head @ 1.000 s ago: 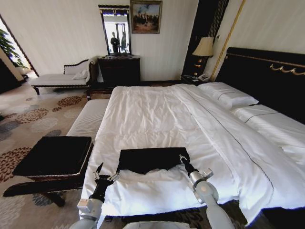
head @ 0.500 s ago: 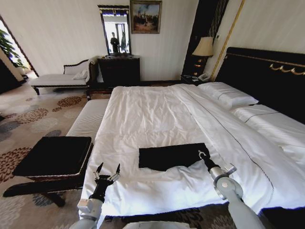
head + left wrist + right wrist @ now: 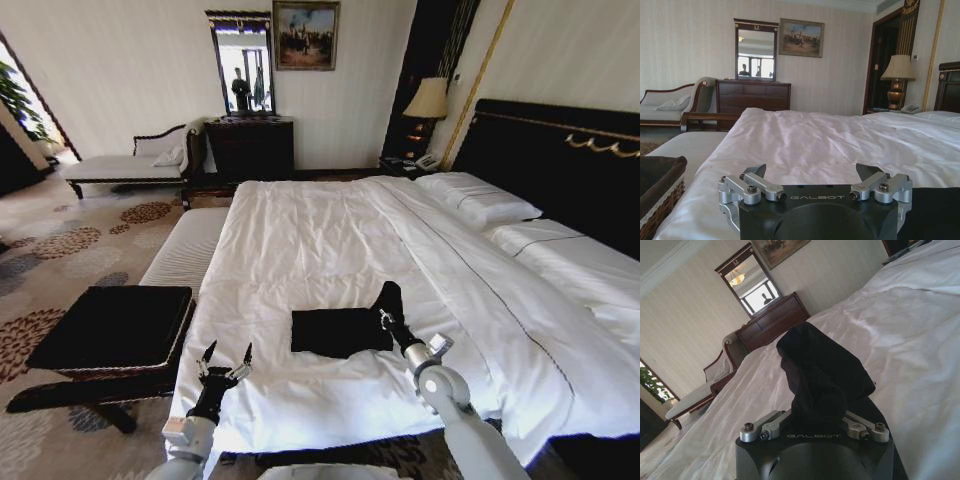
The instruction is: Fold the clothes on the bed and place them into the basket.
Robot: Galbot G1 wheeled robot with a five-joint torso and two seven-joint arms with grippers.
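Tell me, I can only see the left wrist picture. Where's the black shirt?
Observer: The shirt lies partly folded on the bed, to the right of your left gripper.
Operator: Is anybody holding it?
Observer: Yes, the right gripper is shut on the shirt's right edge, lifting a flap up.
Operator: Is my gripper touching anything?
Observer: No, it sits open over the bed's near edge.
Operator: Where's the basket?
Observer: The basket stands beside the bed, to the robot's left.

White bed (image 3: 330, 230), black T-shirt (image 3: 335, 330) near foot, pillows (image 3: 480, 200) by headbd
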